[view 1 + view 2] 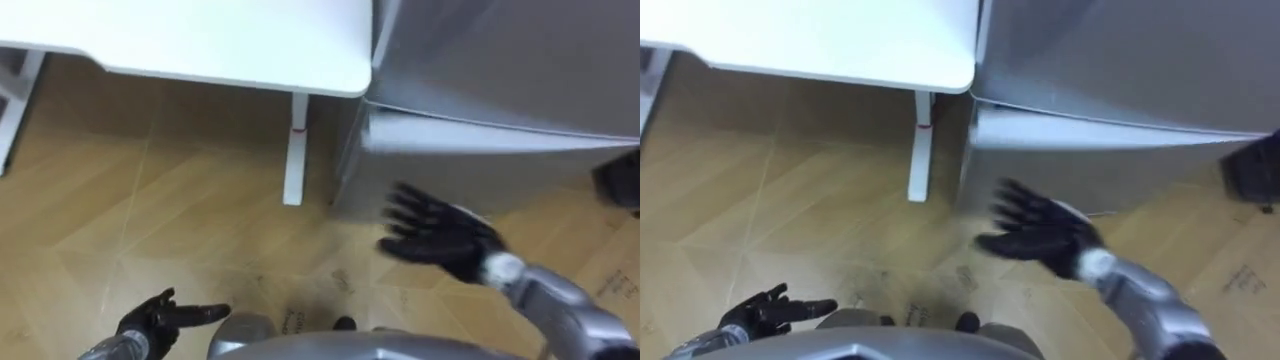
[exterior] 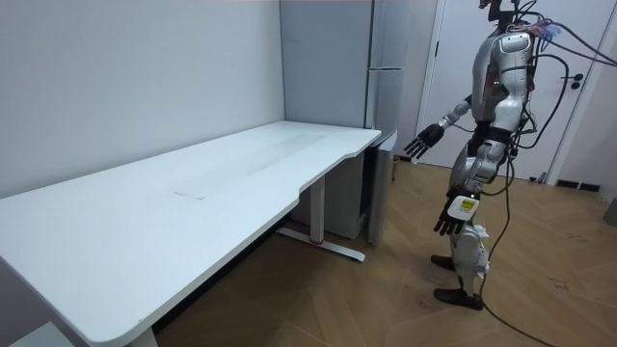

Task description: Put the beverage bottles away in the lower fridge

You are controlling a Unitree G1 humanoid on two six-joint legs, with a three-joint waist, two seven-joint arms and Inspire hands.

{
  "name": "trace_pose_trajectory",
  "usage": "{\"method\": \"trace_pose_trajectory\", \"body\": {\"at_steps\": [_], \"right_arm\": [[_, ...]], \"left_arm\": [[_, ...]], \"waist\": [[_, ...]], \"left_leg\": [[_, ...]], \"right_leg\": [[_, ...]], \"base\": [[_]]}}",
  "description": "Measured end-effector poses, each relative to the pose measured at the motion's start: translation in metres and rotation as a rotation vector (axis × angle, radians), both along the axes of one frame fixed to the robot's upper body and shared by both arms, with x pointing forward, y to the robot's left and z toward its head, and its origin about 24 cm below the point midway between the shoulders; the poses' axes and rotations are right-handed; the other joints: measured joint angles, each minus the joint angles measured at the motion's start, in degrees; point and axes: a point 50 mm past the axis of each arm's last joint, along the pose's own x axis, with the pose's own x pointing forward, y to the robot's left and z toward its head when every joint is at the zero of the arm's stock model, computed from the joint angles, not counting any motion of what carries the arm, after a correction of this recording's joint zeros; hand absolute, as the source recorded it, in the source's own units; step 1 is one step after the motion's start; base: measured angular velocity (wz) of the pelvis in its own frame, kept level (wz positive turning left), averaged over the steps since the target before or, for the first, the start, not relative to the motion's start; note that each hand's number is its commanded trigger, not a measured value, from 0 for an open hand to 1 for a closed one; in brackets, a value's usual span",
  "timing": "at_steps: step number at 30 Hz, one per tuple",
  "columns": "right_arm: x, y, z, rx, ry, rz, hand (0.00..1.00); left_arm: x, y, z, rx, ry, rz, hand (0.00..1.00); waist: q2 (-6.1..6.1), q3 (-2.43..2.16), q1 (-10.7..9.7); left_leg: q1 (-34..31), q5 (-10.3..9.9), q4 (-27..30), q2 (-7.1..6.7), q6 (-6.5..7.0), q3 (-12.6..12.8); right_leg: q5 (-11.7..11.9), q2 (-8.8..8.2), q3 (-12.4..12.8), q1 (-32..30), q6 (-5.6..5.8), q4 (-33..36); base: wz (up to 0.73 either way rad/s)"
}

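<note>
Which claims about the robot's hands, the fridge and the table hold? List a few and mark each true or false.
1. The right hand is open, fingers spread, raised toward the fridge. True.
2. The left hand holds a drink. False: it hangs low, open, holding nothing.
3. The fridge stands next to the white table. True.
4. The robot kneels before the fridge. False: the room view shows it standing upright.
</note>
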Motion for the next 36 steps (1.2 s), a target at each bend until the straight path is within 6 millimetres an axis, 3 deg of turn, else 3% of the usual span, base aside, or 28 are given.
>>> {"method": "trace_pose_trajectory", "body": {"at_steps": [2,4,7,8,11,17,22,24,28,36], "right_arm": [[-0.005,0.0,0.0,-0.016,0.009,0.087,0.0],[-0.018,-0.013,-0.004,-0.092,0.068,0.156,0.0],[-0.029,-0.032,-0.011,-0.217,0.127,0.234,0.0],[-0.036,-0.039,-0.018,-0.277,0.167,0.266,0.0],[-0.051,-0.054,-0.028,-0.362,0.259,0.305,0.0],[-0.055,-0.064,-0.032,-0.364,0.319,0.259,0.0],[-0.066,-0.078,-0.044,-0.348,0.432,0.108,0.0],[-0.072,-0.081,-0.047,-0.344,0.455,0.07,0.0],[-0.087,-0.084,-0.057,-0.304,0.523,-0.086,0.0],[-0.126,-0.064,-0.081,-0.237,0.654,-0.486,0.0]], "left_arm": [[-0.003,0.002,0.0,0.002,0.004,0.007,0.0],[-0.011,0.006,0.0,0.007,0.026,0.041,0.0],[-0.017,0.008,0.0,0.006,0.045,0.066,0.0],[-0.019,0.008,-0.001,0.006,0.053,0.072,0.0],[-0.017,0.01,-0.001,0.023,0.066,0.076,0.0],[-0.012,0.007,-0.002,0.034,0.073,0.076,0.0],[-0.02,0.003,-0.004,0.02,0.098,0.083,0.0],[-0.023,0.003,-0.005,0.018,0.102,0.105,0.0],[-0.025,0.001,-0.006,0.024,0.106,0.147,0.0],[-0.038,-0.013,-0.012,0.017,0.106,0.253,0.0]], "waist": [[0.0,0.0,0.95],[-0.91,-0.12,1.16],[-2.55,0.21,1.0],[-3.11,0.09,1.1],[-3.68,-0.07,1.24],[-3.28,0.15,0.76],[-2.03,0.6,-0.18],[-1.98,0.38,-0.26],[-1.4,0.39,-0.96],[-0.65,0.17,-2.64]], "left_leg": [[-0.15,0.28,-0.21,-0.39,0.02,-0.99],[-0.19,0.39,-0.54,-1.03,0.14,-1.92],[-0.24,0.48,-0.68,-1.4,0.29,-2.62],[-0.25,0.48,-0.65,-1.45,0.3,-2.81],[-0.65,0.45,-0.26,-1.68,0.35,-3.56],[-0.84,0.42,-0.5,-1.77,0.49,-3.74],[-0.02,0.45,-0.54,-1.82,0.53,-3.97],[0.3,0.57,-0.98,-1.82,0.56,-3.82],[0.93,0.61,-1.17,-1.82,0.55,-4.02],[3.04,0.61,-1.83,-1.81,0.54,-3.66]], "right_leg": [[-0.27,-0.24,-0.39,0.06,0.0,0.02],[-1.27,-0.93,-1.2,0.3,0.18,0.37],[-1.6,-1.26,-1.62,0.29,0.39,0.6],[-1.6,-1.3,-1.75,0.42,0.39,0.58],[-1.59,-1.54,-2.16,0.45,0.43,0.58],[-1.53,-1.58,-2.22,0.45,0.53,0.75],[-1.53,-1.64,-2.99,1.45,0.53,0.85],[-1.53,-1.67,-2.97,1.47,0.53,0.87],[-1.59,-1.6,-3.15,2.34,0.62,0.65],[-1.59,-1.49,-2.99,4.51,0.63,-0.3]], "base": [[0.27],[0.27],[0.13],[0.04],[0.08],[0.0],[0.05],[0.0],[0.04],[-0.01]]}}
